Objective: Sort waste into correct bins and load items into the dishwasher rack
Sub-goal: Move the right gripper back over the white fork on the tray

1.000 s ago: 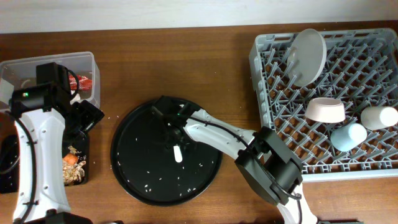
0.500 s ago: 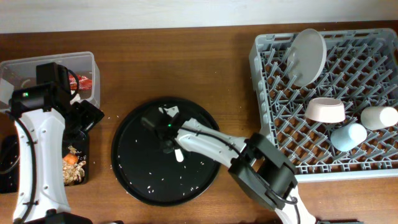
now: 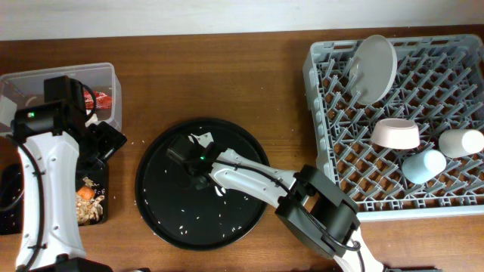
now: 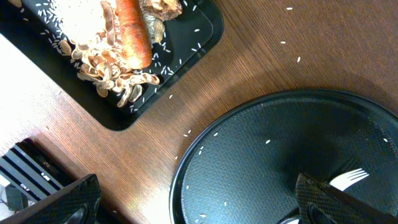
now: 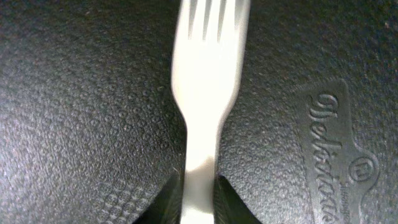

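A white plastic fork (image 5: 208, 68) lies on the round black tray (image 5: 81, 93), tines pointing away from the wrist camera. My right gripper (image 5: 199, 199) is shut on its handle, one finger pressed against each side. From overhead, the right gripper (image 3: 201, 172) is low over the tray's middle and the fork's tines (image 3: 201, 139) show beyond it. My left gripper (image 4: 196, 208) hangs open and empty above the table, between the flat black tray (image 4: 186, 43) and the round tray (image 4: 267, 162). An orange carrot (image 4: 132, 31) and brown scraps lie in the flat tray.
The grey dishwasher rack (image 3: 325, 151) at right holds a plate (image 3: 376, 68), a bowl (image 3: 395, 134), a blue cup (image 3: 423, 166) and a cream cup (image 3: 461, 142). A clear tub (image 3: 106, 75) at far left holds a red wrapper (image 3: 104, 98). Rice grains dot the round tray.
The right gripper has stayed low over the round tray and closed onto the fork's handle. The left arm has stayed where it was.
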`<state>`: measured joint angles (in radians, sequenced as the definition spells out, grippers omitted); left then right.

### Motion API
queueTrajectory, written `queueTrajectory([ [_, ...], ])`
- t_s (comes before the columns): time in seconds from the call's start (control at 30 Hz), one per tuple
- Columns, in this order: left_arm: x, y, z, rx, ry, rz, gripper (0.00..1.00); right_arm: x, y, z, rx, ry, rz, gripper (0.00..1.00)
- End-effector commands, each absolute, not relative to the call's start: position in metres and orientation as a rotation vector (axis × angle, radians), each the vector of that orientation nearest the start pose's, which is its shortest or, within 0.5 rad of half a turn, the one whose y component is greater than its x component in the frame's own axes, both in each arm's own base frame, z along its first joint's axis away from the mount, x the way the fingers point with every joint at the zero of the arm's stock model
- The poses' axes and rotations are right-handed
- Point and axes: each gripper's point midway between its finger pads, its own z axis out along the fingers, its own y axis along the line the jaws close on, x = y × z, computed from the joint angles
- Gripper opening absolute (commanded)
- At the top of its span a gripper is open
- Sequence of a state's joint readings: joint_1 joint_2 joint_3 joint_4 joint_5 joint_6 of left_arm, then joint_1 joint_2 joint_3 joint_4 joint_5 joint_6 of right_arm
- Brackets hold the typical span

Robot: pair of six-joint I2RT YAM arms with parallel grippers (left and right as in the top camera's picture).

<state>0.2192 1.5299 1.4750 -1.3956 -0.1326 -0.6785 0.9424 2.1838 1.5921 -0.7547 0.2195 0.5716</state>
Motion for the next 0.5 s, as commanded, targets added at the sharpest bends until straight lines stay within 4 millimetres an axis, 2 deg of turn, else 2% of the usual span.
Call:
queueTrajectory([
  [0.0, 0.273, 0.088, 0.18, -1.329, 2.681, 0.175, 0.99, 0.3, 0.35, 0.006, -0.494, 2.807, -0.027, 0.14],
  [0.2, 0.273, 0.088, 0.18, -1.329, 2.681, 0.175, 0.99, 0.306, 0.35, 0.023, -0.473, 2.815, -0.033, 0.08],
  [0.27, 0.273, 0.088, 0.18, -1.329, 2.681, 0.175, 0.99, 0.317, 0.338, 0.046, -0.412, 2.824, -0.038, 0.04],
  [0.37, 0.273, 0.088, 0.18, -1.329, 2.681, 0.175, 0.99, 0.338, 0.319, 0.081, -0.318, 2.813, -0.017, 0.04],
  [0.4, 0.273, 0.088, 0.18, -1.329, 2.681, 0.175, 0.99, 0.341, 0.316, 0.088, -0.299, 2.822, 0.008, 0.04],
  [0.47, 0.273, 0.088, 0.18, -1.329, 2.681, 0.175, 0.99, 0.338, 0.319, 0.087, -0.344, 2.853, 0.066, 0.05],
])
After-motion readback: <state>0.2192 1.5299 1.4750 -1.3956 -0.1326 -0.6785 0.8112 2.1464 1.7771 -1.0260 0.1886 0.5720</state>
